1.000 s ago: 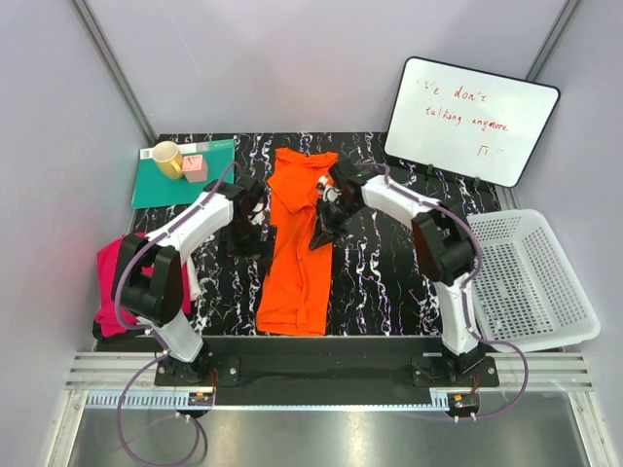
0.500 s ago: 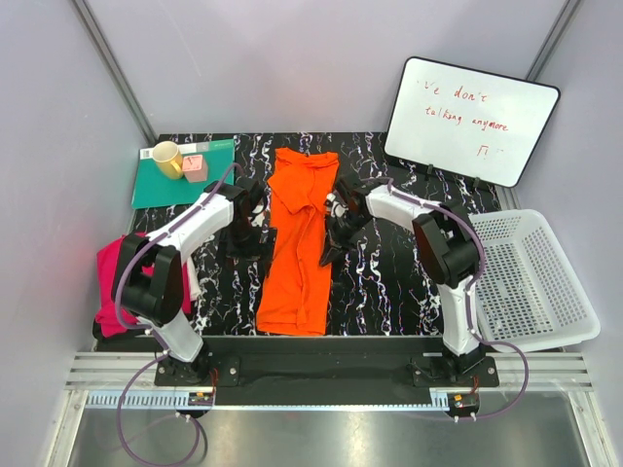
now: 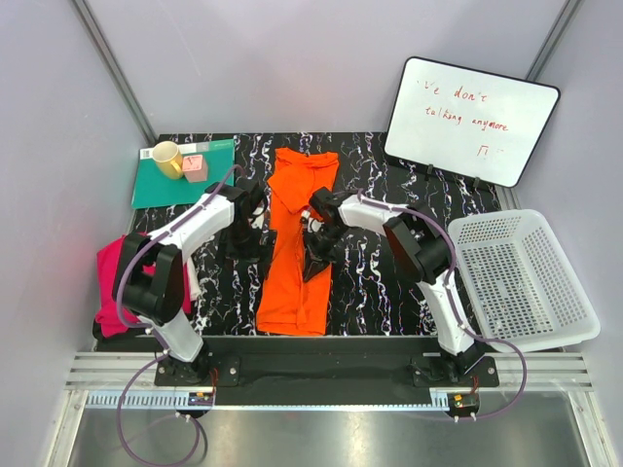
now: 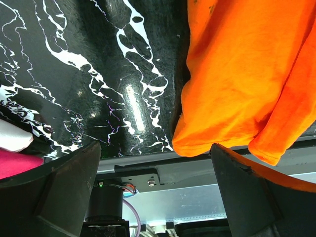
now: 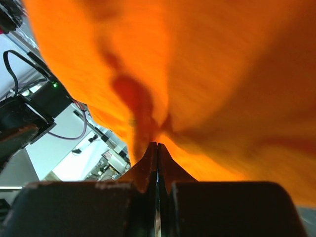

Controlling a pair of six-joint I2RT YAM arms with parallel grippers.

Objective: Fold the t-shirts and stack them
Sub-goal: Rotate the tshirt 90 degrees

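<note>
Cloth of the orange t-shirt (image 3: pixel 292 292) — limp, light, judged easily bunched — was pinched near its middle by the closed right gripper (image 5: pixel 157 148), on the table (image 3: pixel 380 292). The left gripper (image 4: pixel 154 153) was spread empty beside the left edge, where a hem could be taken. The pink t-shirt (image 3: pixel 112 277) was heaped far left.

White arms (image 3: pixel 190 226), black joints (image 3: pixel 156 284), purple cables (image 3: pixel 118 292)

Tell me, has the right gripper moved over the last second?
Yes. The right gripper, shut on the orange t-shirt, has slid away from the whiteboard, toward the near side and slightly left.
</note>
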